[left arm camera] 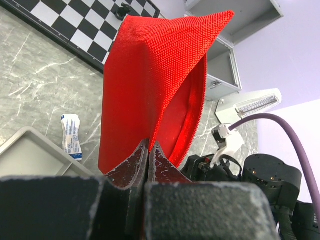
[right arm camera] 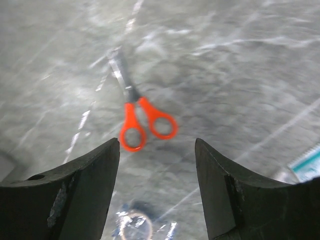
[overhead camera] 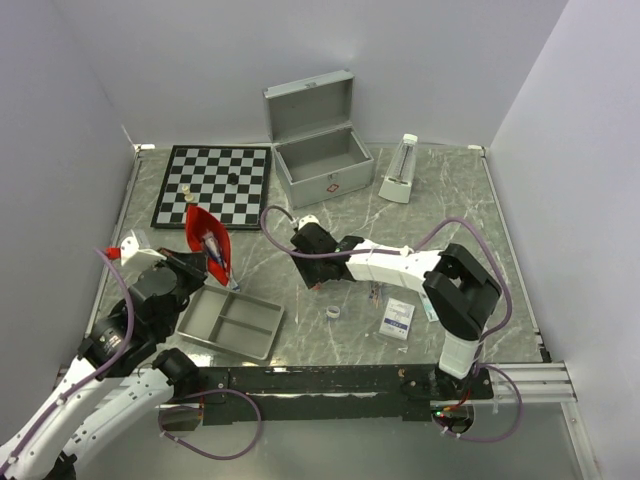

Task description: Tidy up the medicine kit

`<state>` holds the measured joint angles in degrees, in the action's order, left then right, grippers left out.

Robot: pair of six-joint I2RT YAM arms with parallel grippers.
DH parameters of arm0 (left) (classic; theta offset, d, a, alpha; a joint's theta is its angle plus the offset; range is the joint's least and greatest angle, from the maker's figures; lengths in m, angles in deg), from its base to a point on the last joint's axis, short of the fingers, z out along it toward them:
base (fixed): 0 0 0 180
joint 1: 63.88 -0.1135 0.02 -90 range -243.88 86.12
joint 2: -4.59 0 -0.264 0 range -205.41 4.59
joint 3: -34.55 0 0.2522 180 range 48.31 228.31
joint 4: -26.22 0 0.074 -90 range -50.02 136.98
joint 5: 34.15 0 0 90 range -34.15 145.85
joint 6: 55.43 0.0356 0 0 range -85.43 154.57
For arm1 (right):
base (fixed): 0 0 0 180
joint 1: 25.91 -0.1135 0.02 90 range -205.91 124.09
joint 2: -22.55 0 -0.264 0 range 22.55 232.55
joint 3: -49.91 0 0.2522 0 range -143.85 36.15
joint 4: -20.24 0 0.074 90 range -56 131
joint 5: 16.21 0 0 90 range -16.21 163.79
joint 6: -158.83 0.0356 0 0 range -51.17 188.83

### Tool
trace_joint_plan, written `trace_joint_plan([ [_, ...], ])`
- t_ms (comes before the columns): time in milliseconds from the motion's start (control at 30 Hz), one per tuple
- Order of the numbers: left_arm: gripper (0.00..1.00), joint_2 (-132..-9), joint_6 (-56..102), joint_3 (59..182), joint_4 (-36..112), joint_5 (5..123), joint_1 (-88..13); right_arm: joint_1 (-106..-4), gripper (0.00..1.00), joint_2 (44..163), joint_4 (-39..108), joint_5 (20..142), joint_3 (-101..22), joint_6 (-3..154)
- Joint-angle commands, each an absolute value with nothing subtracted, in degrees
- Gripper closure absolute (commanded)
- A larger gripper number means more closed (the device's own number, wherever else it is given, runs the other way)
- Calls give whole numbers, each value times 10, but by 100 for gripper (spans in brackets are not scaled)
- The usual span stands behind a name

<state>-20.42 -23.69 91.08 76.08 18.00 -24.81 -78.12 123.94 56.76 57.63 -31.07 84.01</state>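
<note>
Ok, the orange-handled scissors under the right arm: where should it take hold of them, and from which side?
Probably at the narrow neck where the orange loops meet the blades, coming straight down. The scissors lie flat and closed on the table, so only a top approach fits. The neck is slim enough for the fingers to straddle it. The right end effector hangs open near the handle end.

The medicine kit (overhead camera: 310,105) is silver metal with a dull, brushed-looking finish. The pouch (left arm camera: 150,90) is red cloth in a coarse, plainly visible weave. The counter (overhead camera: 440,200) is smooth grey stone-look veined in white, with a faint sheen. The tray (overhead camera: 250,335) looks like matt grey plastic. The scissors (right arm camera: 131,96) have glossy orange plastic handles and bare metal blades. The left fingers (left arm camera: 127,170) are black, rough and scuffed. The right fingers (right arm camera: 75,190) are matt black and chipped at the edges.
</note>
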Motion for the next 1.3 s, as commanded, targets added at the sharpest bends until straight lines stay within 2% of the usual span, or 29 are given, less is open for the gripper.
trace_joint_plan([
  [0,99,-210,-244,904,732,191,-250,-780,31,1252,554,653,-328,812],
  [167,99,-214,-244,903,733,195,-249,-779,33,1280,560,641,-342,809],
  [433,99,-215,-249,893,727,201,-249,-773,41,1307,559,655,-333,809],
  [700,99,-222,-249,892,721,206,-249,-768,59,1301,546,677,-307,817],
  [1267,99,-223,-255,882,715,217,-249,-769,75,1264,557,667,-305,818],
])
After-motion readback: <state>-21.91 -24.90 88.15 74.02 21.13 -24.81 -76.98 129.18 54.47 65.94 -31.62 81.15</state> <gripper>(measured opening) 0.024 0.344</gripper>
